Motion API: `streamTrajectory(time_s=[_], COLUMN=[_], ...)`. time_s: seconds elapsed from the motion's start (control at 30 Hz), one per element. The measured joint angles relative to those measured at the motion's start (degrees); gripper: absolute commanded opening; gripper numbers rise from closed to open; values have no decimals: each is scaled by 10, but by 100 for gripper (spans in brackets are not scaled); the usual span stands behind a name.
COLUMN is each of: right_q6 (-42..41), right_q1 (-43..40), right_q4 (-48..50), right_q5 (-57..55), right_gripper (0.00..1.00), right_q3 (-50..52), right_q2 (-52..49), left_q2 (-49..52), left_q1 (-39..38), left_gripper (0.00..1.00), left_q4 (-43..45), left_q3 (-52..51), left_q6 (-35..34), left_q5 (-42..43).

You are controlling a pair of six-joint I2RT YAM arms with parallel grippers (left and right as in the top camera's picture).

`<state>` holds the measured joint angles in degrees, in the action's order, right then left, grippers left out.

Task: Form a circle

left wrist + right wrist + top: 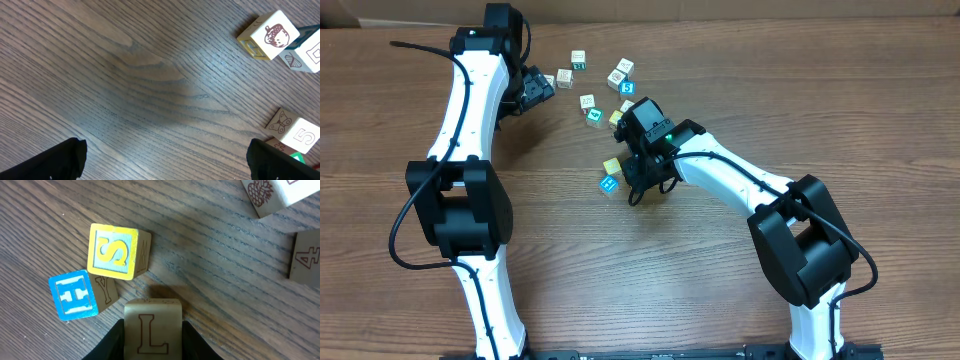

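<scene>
No ring yet: cubes [587,101] lie loose on the wood surface [740,300], mostly in a scatter at upper centre, btwn the two arms.

Right tool [640,188] sits just below that scatter, pointing down at the surface. Wrist view: right tool [152,336] is pinching the L cube [152,330], dark fingers [112,342] tight on both its sides, L face up toward the camera. Can't tell if the cube touches the surface.

Just ahead of it, the yellow S cube [112,251] and blue H cube [74,294] touch at a corner, both slightly skewed. H cube is near the L cube's left edge, w/ a small gap. In the overhead view the S cube [611,166] and H cube [608,184] are just left of the right tool.

Further off on the right: a pineapple cube [262,195] and a 4 cube [305,255], apart from each other.

Left tool [535,90] is at the scatter's left edge, spread wide, holding nothing. Its wrist view shows the left tool [167,160] over bare wood, w/ an acorn cube [270,35] and a 5 cube [300,135] off to the right.
</scene>
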<state>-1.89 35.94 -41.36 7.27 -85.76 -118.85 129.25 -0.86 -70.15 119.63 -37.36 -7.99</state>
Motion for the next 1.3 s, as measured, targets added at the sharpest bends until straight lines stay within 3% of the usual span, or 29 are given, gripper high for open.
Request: streamTrajectory(time_s=[1.3], right_q6=[0], right_q1=[0], right_q4=[9], right_q5=[-13], right_gripper=[28], right_q3=[0], right_q2=[0], left_q2=[0], left_q1=[0], left_gripper=[100], left_q4=[0], left_q3=[0], left_q6=[0], left_q5=[0])
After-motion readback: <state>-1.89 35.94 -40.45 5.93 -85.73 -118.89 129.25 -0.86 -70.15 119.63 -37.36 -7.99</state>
